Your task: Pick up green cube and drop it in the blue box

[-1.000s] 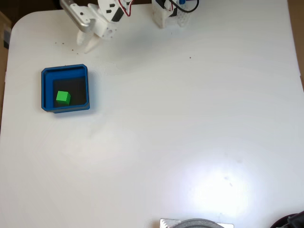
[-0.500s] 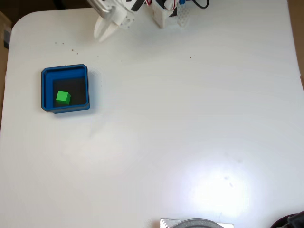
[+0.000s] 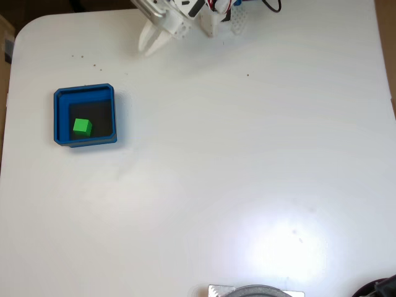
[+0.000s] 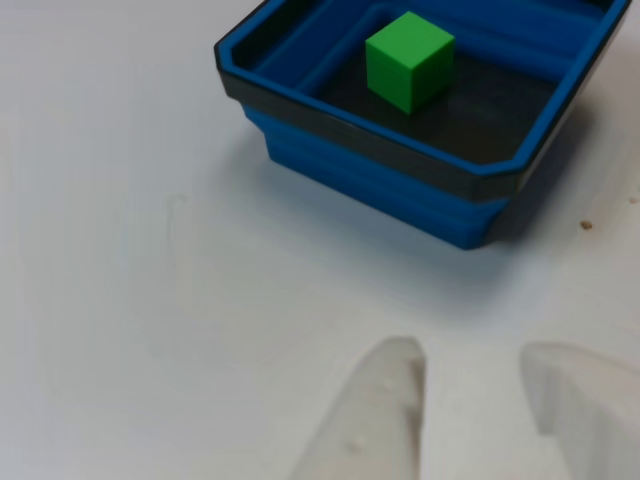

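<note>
The green cube point(image 3: 81, 127) point(image 4: 409, 58) rests on the dark floor inside the blue box point(image 3: 59, 117) point(image 4: 360, 170), toward the box's lower left in the fixed view. The box stands at the left of the white table. My white gripper point(image 3: 150, 46) point(image 4: 470, 385) hangs near the table's top edge, well to the upper right of the box. Its two fingertips point(image 4: 385, 400) stand a little apart with only table between them. It holds nothing.
The arm's white base point(image 3: 219, 18) with wires stands at the top middle of the table. A grey round object point(image 3: 257, 291) pokes in at the bottom edge. Small dark specks point(image 3: 93, 64) dot the table above the box.
The gripper has swung to the right and up along the table's top edge, away from the blue box. The cube and box have not moved.
</note>
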You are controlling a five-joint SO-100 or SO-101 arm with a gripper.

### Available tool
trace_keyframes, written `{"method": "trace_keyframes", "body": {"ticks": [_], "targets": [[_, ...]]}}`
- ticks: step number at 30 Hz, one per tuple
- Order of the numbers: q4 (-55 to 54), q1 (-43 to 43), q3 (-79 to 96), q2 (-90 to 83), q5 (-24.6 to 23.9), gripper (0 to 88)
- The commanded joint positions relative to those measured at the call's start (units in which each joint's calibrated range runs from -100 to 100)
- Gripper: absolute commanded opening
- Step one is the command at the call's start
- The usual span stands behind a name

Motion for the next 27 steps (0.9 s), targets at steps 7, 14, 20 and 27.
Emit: {"method": "trace_keyframes", "body": {"ticks": [7, 14, 20, 27], "targets": [[-1.37, -1.50, 8.10, -12.77, 0.15, 2.0], [-1.37, -2.34, 13.58, -17.71, 0.20, 2.0], [-1.45, -3.10, 18.34, -22.89, 0.24, 2.0], [-1.37, -7.99, 20.76, -23.06, 0.24, 2.0]]}}
